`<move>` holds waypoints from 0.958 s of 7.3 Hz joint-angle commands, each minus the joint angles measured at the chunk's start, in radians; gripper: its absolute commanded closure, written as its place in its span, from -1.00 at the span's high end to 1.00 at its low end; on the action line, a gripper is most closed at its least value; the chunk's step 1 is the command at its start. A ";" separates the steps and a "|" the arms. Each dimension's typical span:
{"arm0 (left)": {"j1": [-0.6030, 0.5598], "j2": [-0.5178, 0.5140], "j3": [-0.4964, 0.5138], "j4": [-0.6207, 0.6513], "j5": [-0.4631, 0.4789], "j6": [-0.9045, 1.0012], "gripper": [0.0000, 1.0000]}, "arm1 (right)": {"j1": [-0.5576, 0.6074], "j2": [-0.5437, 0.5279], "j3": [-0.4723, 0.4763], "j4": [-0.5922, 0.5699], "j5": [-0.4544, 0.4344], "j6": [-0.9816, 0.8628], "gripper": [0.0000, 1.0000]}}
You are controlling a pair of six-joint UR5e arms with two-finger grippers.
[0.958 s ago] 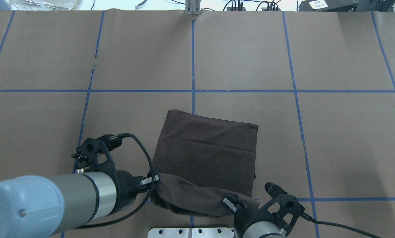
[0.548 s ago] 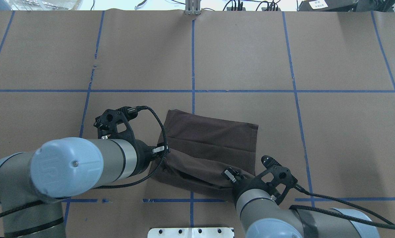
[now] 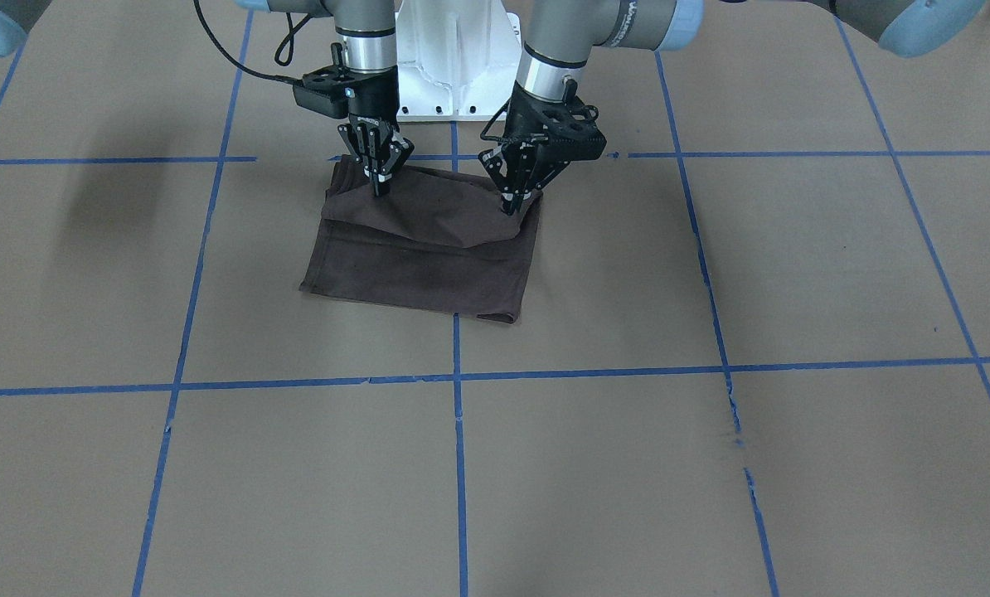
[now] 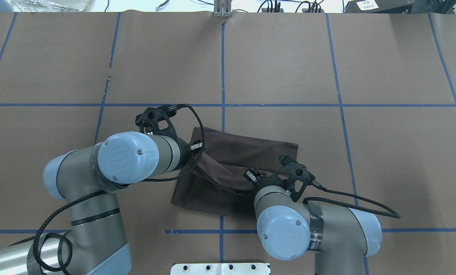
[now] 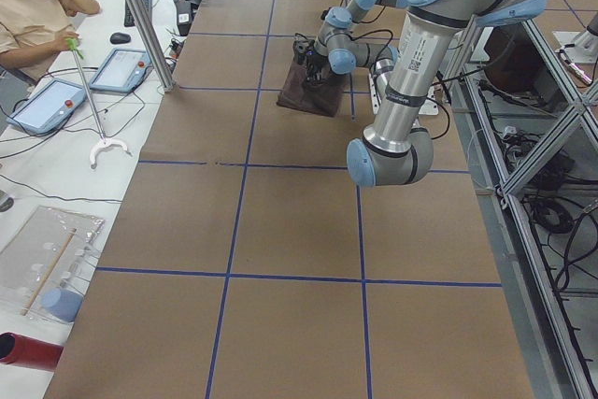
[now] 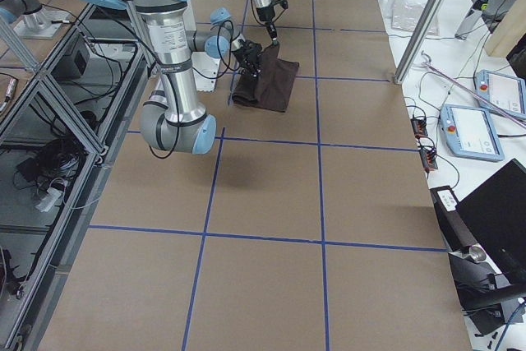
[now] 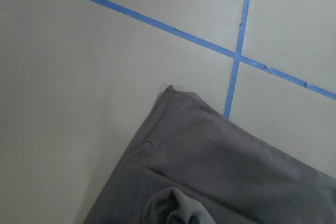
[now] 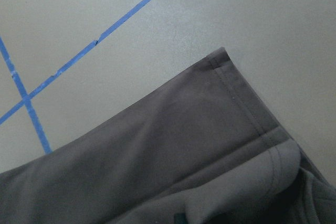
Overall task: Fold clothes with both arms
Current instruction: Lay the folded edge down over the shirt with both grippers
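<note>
- The dark brown T-shirt [image 3: 429, 274] lies folded into a rectangle on the tabletop [image 3: 710, 456], in the upper middle of the front-facing view, across a vertical blue tape line [image 3: 459, 464].
- The left tool [image 3: 511, 206] — right of centre in that view — is clamped on the T-shirt's edge nearest the robot.
- The right tool [image 3: 377, 189] pinches the same edge at the other corner.
- Between them the lifted edge sags as a flap over the flat lower layers.
- Bunched cloth fills the bottom of both wrist views.

Dark brown T-shirt [image 3: 420, 278], blue-gridded tan table [image 3: 628, 473]
</note>
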 commanded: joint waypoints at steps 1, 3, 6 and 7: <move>-0.021 -0.011 0.061 -0.025 0.001 0.018 -1.00 | 0.038 0.001 -0.052 0.026 0.026 -0.026 -1.00; -0.037 -0.042 0.131 -0.068 0.003 0.020 -1.00 | 0.067 0.001 -0.083 0.026 0.049 -0.037 -1.00; -0.047 -0.067 0.234 -0.143 0.003 0.034 -1.00 | 0.077 0.006 -0.115 0.026 0.055 -0.040 -1.00; -0.054 -0.064 0.231 -0.144 -0.002 0.078 0.46 | 0.077 0.009 -0.144 0.028 0.050 -0.122 0.91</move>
